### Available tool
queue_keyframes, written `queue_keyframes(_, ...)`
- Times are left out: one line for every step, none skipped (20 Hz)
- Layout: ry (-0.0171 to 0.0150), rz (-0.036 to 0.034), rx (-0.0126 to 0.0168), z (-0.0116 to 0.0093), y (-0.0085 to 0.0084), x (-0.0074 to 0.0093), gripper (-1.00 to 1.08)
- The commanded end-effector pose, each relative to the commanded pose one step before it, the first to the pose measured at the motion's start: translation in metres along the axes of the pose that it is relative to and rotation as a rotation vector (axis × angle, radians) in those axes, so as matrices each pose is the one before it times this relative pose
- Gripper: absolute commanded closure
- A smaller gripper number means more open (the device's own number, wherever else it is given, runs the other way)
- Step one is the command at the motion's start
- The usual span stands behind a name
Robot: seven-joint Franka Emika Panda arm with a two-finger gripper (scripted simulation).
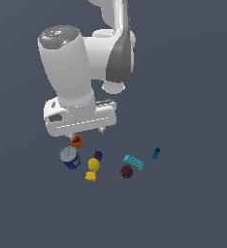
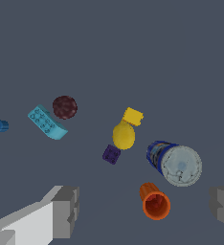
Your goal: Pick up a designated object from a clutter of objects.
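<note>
The blue can (image 1: pixel 70 158) with a grey-silver lid stands on the grey floor at the exterior view's left end of the clutter; in the wrist view (image 2: pixel 176 162) its lid faces the camera. My gripper (image 1: pixel 86 132) hangs open and empty above the floor, just over the orange cup (image 1: pixel 77 141) and slightly behind the can. In the wrist view the two grey fingers (image 2: pixel 66 210) stand wide apart, with the orange cup (image 2: pixel 155 202) between them and the can near the other finger.
Beside the can lie a yellow round piece (image 1: pixel 93 164), a yellow block (image 1: pixel 90 176), a purple block (image 1: pixel 98 155), a dark red round piece (image 1: pixel 127 171), a cyan bar (image 1: pixel 133 162) and a tiny blue block (image 1: pixel 155 153).
</note>
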State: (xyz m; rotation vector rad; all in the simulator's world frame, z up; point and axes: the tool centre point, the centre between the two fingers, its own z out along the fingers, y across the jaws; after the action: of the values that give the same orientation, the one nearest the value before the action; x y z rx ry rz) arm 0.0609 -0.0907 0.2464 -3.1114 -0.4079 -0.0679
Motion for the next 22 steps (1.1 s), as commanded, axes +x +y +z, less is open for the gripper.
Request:
queue_keyframes(-0.00749,-0.03997,-0.00083,0.01999,0.01875,-0.00191,-0.92)
queue_keyframes(-0.00302,-0.01558,0.00002,0.00804,0.00723,-0.00136,-0.92)
queue_keyframes(-0.00301,-0.01560,0.00014,0.00810,0.00715,-0.00165,-0.92)
queue_keyframes(-0.00295,-0.01544,0.00026,0.00807,0.00697,-0.00191,-0.92)
queue_keyframes(-0.00279,-0.01472,0.00036,0.00774,0.00654,-0.00207,-0.92)
queue_keyframes(-0.00262,-0.01395,0.00044,0.00737,0.00609,-0.00218,-0.92)
queue_keyframes(-0.00244,-0.01316,0.00050,0.00700,0.00565,-0.00226,-0.92)
queue_keyframes(-0.00227,-0.01238,0.00055,0.00661,0.00522,-0.00229,-0.92)
queue_keyframes(-0.00210,-0.01161,0.00058,0.00622,0.00480,-0.00229,-0.92)
queue_keyframes(-0.00194,-0.01082,0.00060,0.00582,0.00440,-0.00226,-0.92)
queue_keyframes(-0.00177,-0.01001,0.00060,0.00541,0.00401,-0.00221,-0.92)
queue_keyframes(-0.00162,-0.00925,0.00059,0.00500,0.00362,-0.00211,-0.92)
queue_keyframes(-0.00146,-0.00844,0.00058,0.00458,0.00326,-0.00201,-0.92)
queue_keyframes(-0.00131,-0.00764,0.00055,0.00416,0.00290,-0.00188,-0.92)
queue_keyframes(-0.00116,-0.00686,0.00051,0.00373,0.00255,-0.00172,-0.92)
queue_keyframes(-0.00101,-0.00604,0.00047,0.00330,0.00223,-0.00156,-0.92)
queue_keyframes(-0.00087,-0.00524,0.00042,0.00286,0.00191,-0.00138,-0.92)
queue_keyframes(-0.00073,-0.00443,0.00036,0.00243,0.00160,-0.00119,-0.92)
queue_keyframes(-0.00059,-0.00363,0.00030,0.00199,0.00130,-0.00099,-0.92)
queue_keyframes(-0.00046,-0.00284,0.00024,0.00155,0.00099,-0.00077,-0.92)
queue_keyframes(-0.00033,-0.00204,0.00018,0.00111,0.00070,-0.00055,-0.92)
queue_keyframes(-0.00019,-0.00118,0.00010,0.00066,0.00044,-0.00035,-0.92)
